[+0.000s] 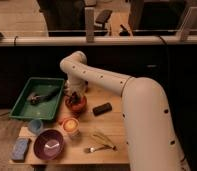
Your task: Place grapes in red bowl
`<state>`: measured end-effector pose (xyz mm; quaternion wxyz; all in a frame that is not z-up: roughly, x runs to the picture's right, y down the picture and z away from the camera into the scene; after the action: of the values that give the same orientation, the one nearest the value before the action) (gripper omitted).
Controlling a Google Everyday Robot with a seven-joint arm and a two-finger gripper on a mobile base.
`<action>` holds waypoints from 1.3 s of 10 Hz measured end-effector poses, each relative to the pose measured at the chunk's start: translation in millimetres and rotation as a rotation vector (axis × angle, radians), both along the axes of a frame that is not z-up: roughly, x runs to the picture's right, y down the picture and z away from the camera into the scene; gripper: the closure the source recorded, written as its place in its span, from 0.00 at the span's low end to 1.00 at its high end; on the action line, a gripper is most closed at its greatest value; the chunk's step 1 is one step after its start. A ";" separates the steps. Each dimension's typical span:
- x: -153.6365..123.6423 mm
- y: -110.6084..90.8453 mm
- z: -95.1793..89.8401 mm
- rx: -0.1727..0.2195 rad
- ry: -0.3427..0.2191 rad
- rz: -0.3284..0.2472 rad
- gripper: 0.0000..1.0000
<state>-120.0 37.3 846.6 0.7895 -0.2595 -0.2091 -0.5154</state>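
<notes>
The red bowl sits on the wooden table, just right of the green tray. My gripper hangs right over the bowl, at the end of the white arm that reaches in from the right. A small dark lump shows at the bowl's top under the gripper; it may be the grapes, but I cannot tell whether they are held or resting in the bowl.
A green tray with a long dark object stands at the left. A purple bowl, a small orange cup, a blue cup, a blue sponge, a dark block and cutlery lie around.
</notes>
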 end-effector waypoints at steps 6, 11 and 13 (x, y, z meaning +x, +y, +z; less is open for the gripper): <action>0.5 -1.0 -2.4 0.003 0.000 0.000 0.20; 4.3 0.1 -4.4 -0.006 -0.009 0.008 0.20; 5.6 -0.8 -5.4 -0.003 -0.014 0.016 0.20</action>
<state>-114.3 36.5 841.2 0.7918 -0.2555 -0.2176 -0.5103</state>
